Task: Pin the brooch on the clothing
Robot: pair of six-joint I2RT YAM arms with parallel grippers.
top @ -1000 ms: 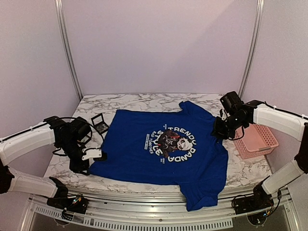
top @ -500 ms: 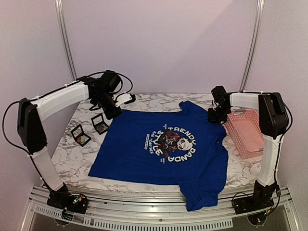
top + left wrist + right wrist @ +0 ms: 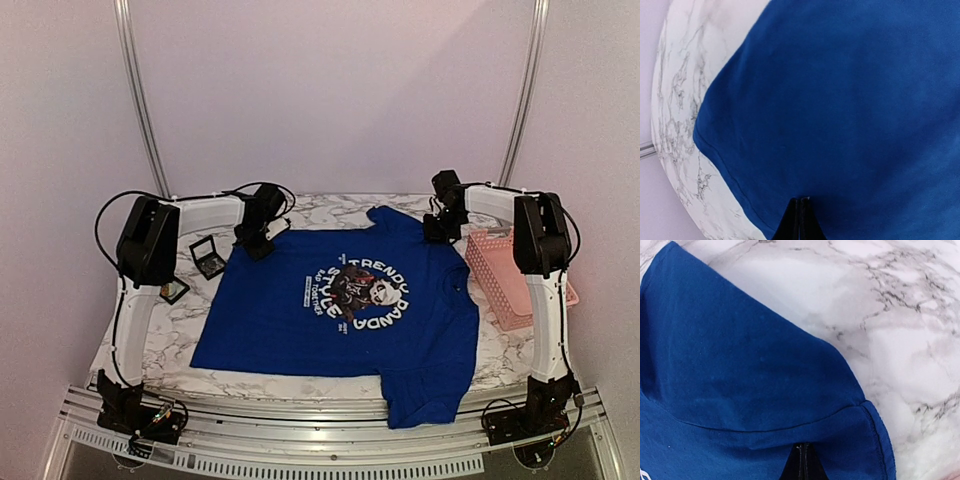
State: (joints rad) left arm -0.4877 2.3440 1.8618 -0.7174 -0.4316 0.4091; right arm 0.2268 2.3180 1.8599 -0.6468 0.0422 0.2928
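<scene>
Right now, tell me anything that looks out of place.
The royal-blue T-shirt lies askew on the white marble table; its near-right part hangs over the front edge. Nothing else stands out.

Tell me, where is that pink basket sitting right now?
In the top view, the pink basket sits on the right side of the marble table, right beside the collar of the blue T-shirt and partly behind the right arm.

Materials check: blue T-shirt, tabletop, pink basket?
Royal-blue T-shirt: soft matte knit, likely cotton; its hem drapes over the table edge. White tabletop: marble-look from the grey veining, possibly laminate. Pink basket: moulded plastic, judging by its lattice walls.
</scene>
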